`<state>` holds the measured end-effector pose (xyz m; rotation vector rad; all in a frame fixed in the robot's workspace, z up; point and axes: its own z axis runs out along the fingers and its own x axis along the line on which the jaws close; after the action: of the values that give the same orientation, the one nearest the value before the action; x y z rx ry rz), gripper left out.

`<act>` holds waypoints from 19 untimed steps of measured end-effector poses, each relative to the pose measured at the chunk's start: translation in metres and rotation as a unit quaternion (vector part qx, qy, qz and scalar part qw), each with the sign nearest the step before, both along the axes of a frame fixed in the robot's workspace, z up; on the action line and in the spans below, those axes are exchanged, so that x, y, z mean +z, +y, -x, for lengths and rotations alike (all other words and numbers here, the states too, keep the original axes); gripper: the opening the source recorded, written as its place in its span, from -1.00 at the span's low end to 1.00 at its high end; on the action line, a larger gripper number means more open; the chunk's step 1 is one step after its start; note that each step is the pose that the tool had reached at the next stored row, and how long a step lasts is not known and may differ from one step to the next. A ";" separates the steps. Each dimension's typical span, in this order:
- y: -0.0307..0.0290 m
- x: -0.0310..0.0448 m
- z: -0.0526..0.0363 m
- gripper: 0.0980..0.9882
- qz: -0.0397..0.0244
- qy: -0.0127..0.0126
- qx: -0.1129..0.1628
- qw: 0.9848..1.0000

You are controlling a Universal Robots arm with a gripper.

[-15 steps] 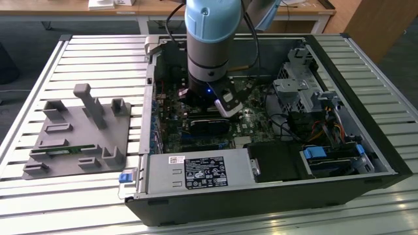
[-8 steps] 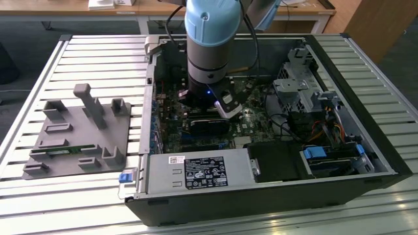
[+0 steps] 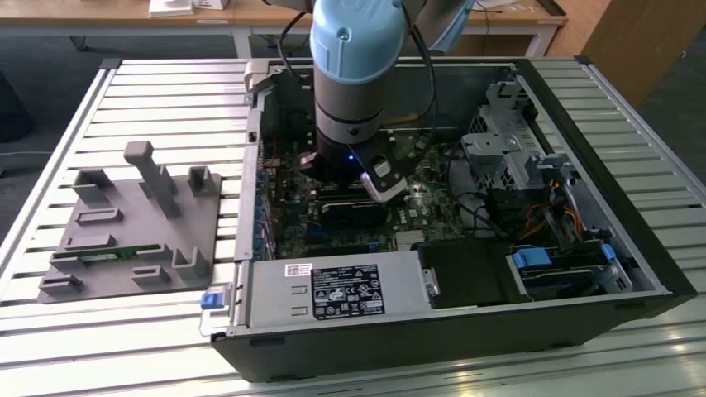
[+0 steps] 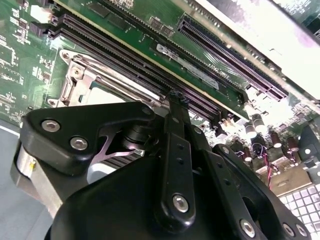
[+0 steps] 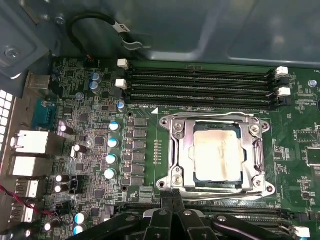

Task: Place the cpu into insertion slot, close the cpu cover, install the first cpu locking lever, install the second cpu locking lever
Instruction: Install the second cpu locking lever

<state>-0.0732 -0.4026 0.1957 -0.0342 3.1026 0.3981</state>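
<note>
In the first wrist view the cpu, a pale silvery square, lies in the insertion slot on the green board. The silver cpu cover lies flat around it like a frame. My gripper is shut, its two black fingers pressed together with their tips at the edge of the cover frame. Whether they pinch a lever I cannot tell. In the second wrist view the gripper hides most of the cover. In the exterior view the gripper reaches down into the open computer case.
Long black memory slots run beside the socket, and capacitors and rear ports stand on its other side. The case holds a power supply and a drive cage. A grey fixture plate lies on the slatted table.
</note>
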 end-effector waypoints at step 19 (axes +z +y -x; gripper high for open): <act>-0.0011 0.0064 0.0020 -0.97 -0.016 0.000 0.000 1.000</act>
<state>-0.0752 -0.4037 0.2021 -0.0340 3.0956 0.4467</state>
